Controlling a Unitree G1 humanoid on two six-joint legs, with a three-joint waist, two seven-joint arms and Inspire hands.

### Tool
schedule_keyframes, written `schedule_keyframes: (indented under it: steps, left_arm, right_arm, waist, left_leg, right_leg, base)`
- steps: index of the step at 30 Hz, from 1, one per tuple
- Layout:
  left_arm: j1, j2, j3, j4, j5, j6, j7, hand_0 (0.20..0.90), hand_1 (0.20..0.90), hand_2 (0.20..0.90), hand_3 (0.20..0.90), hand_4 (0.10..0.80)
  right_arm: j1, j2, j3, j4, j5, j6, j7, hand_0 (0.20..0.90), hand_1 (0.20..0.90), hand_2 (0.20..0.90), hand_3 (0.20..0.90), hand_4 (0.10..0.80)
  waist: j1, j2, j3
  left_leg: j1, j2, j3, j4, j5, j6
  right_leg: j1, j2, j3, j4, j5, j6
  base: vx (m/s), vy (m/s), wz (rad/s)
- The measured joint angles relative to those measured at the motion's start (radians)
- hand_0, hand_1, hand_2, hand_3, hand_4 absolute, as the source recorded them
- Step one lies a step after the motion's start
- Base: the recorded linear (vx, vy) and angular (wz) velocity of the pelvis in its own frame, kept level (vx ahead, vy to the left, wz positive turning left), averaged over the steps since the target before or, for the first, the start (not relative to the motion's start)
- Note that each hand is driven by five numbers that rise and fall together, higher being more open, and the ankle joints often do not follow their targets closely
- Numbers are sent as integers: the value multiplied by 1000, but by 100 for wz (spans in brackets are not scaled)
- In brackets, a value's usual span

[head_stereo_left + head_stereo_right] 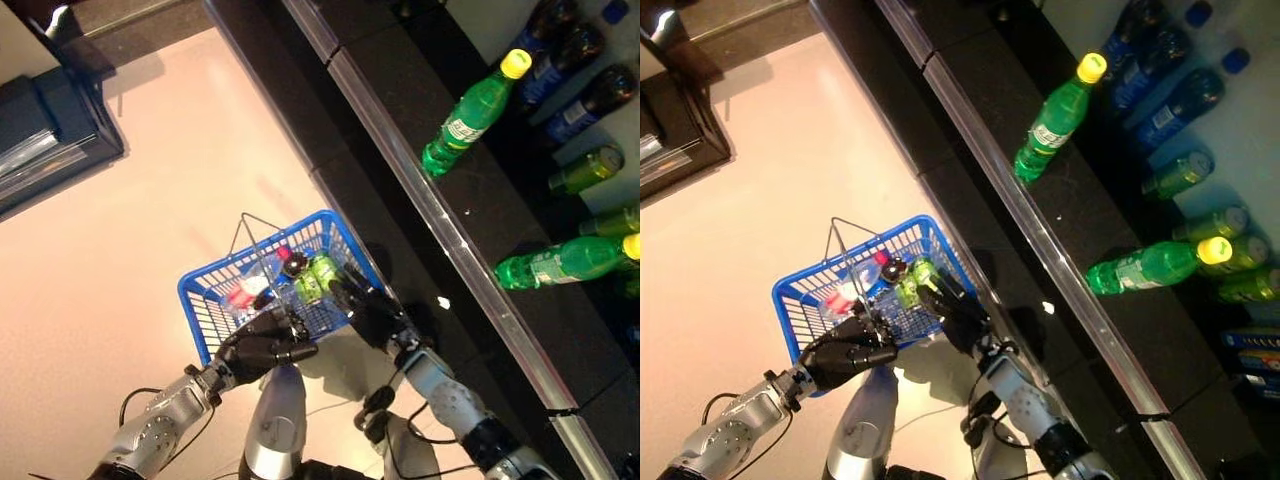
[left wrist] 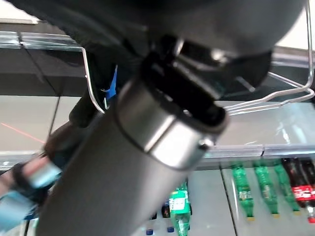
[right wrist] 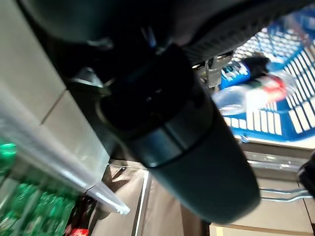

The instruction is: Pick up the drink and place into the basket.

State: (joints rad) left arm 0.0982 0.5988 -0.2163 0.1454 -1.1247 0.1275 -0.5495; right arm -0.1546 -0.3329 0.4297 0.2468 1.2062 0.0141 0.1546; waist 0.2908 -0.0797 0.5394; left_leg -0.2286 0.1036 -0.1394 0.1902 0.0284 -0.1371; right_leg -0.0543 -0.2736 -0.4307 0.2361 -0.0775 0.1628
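The blue wire-handled basket [image 1: 205, 310] hangs low over the pale floor. My left hand [image 1: 262, 345] is curled around a wire handle at its near side. Inside it lie two green drink cans [image 1: 318, 278], a dark-capped bottle [image 1: 293, 265] and a clear bottle with a red label [image 1: 245, 295]. My right hand [image 1: 372, 308] is at the basket's right rim, right beside the green cans. Its fingers [image 1: 940, 298] look straight and do not wrap the cans. One wire handle [image 1: 245, 225] stands up at the far side. The right wrist view shows the basket [image 3: 290, 123] past the hand's bulk.
A dark shelf with a metal front edge [image 1: 450, 235] runs diagonally on the right. On it stand green bottles [image 1: 470, 115] [image 1: 560, 262] and dark blue-labelled bottles [image 1: 565, 55]. A dark cabinet [image 1: 50, 120] stands at the upper left.
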Motion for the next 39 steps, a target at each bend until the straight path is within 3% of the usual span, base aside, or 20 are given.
schedule_keyframes:
  steps: [7, 13, 17, 20, 25, 30, 33, 39]
  left_arm:
    - [41, -56, 37, 44, -3, -43, 84, 300, 300, 300, 200, 100]
    - [92, -134, 129, 118, -4, -78, 137, 300, 300, 300, 200, 100]
    - [121, -219, 200, 251, -31, -96, 167, 300, 300, 300, 200, 100]
    - [146, -279, 239, 422, -40, -133, 252, 300, 300, 300, 200, 100]
    - [146, -269, 256, 574, -12, -167, 392, 300, 300, 300, 200, 100]
    - [76, -290, 271, 804, 155, -184, 500, 300, 300, 300, 200, 100]
    - [56, -307, 270, 877, 223, -186, 530, 300, 300, 300, 200, 100]
    - [-10, -319, 268, 1011, 290, -197, 527, 300, 300, 300, 200, 100]
  right_arm:
    - [88, -10, -56, -134, -11, -2, 61, 900, 900, 900, 900, 800]
    - [149, 20, -81, -201, -84, 3, 118, 900, 900, 900, 900, 800]
    - [239, 25, -115, -184, -118, 49, 148, 900, 900, 900, 900, 800]
    - [289, 23, -130, -98, -190, 61, 157, 900, 900, 900, 900, 800]
    - [322, 15, -146, 53, -410, 59, 154, 900, 900, 900, 900, 800]
    - [319, 37, -143, 334, -624, 48, 126, 900, 900, 900, 900, 800]
    - [309, 48, -134, 474, -806, 41, 85, 900, 900, 900, 900, 800]
    - [267, 79, -191, 819, -848, 35, 49, 900, 900, 900, 900, 800]
  waist:
    - [-42, -20, -7]
    - [-91, -45, -28]
    - [-135, -52, -128]
    - [-186, -51, -249]
    - [-224, -56, -320]
    - [-254, -48, -413]
    - [-272, -37, -449]
    - [-281, -12, -461]
  left_leg:
    - [77, 13, 48, -35, -1, 1]
    - [138, 26, 101, -70, -1, -1]
    - [182, 29, 154, -109, -3, 1]
    - [232, 37, 205, -161, -3, 1]
    - [283, 50, 247, -209, 2, -4]
    - [338, 53, 290, -250, 3, -4]
    - [354, 56, 302, -270, 7, -8]
    - [365, 62, 318, -274, 10, -10]
  right_leg:
    - [48, 9, 37, -42, 21, 1]
    - [64, 17, 88, -67, 36, 1]
    - [76, 24, 132, -115, 56, 6]
    - [94, 36, 172, -178, 82, 8]
    - [114, 55, 203, -223, 98, 6]
    - [151, 64, 230, -284, 123, 8]
    - [159, 70, 243, -314, 139, 8]
    - [163, 76, 246, -322, 144, 6]
  base:
    - [53, 2, -18]
    - [60, 0, -25]
    - [26, 11, -38]
    - [-23, -10, -42]
    - [1, -23, -27]
    - [9, -61, -21]
    - [-36, -33, -17]
    - [-26, -6, -6]
